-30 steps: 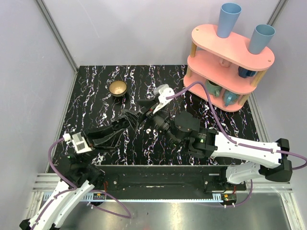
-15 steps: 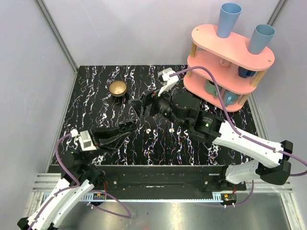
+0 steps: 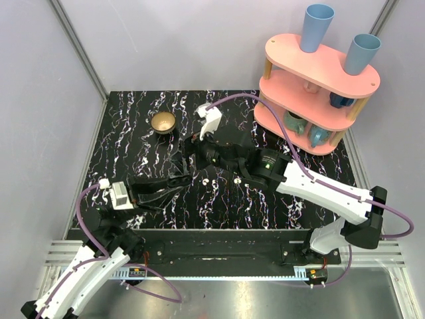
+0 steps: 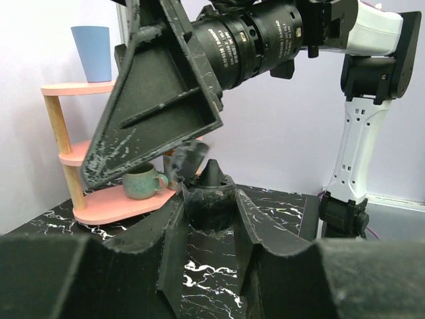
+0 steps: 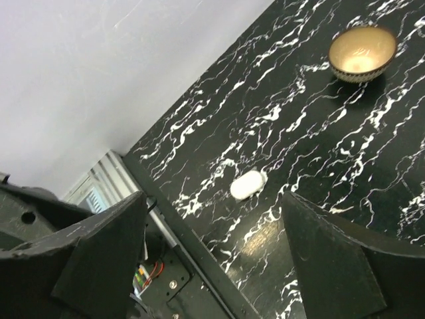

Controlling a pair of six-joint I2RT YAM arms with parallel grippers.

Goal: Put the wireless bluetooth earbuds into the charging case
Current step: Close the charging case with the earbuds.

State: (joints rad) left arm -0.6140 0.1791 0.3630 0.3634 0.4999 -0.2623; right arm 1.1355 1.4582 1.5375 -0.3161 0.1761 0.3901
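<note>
Lying alone on the black, white-veined tabletop (image 5: 299, 119), one white charging case (image 5: 248, 184) shows in the right wrist view as a smooth oval pebble. It sits in the gap framed by the right jaws (image 5: 212, 219), well beyond them and touching neither finger. Those jaws stand wide apart with nothing between them. Two tiny white earbuds (image 3: 206, 181) lie loose on the tabletop in the overhead view. One is near the tips of the left jaws (image 3: 186, 177) and just to their right, and the other bud (image 3: 237, 178) lies farther right, beside the right forearm. Neither bud touches a finger. The left jaws are drawn together, and I cannot tell whether anything sits between their tips. The right jaws hang close above and ahead of them. One brass bowl (image 3: 163, 122) stands toward the far left. One pink three-tier shelf (image 3: 319, 63) at the far right carries two blue cups (image 3: 317, 26) on top, and I make out four mugs (image 3: 293, 122) on the tiers below. Pale grey walls (image 3: 166, 40) close in the scene.
</note>
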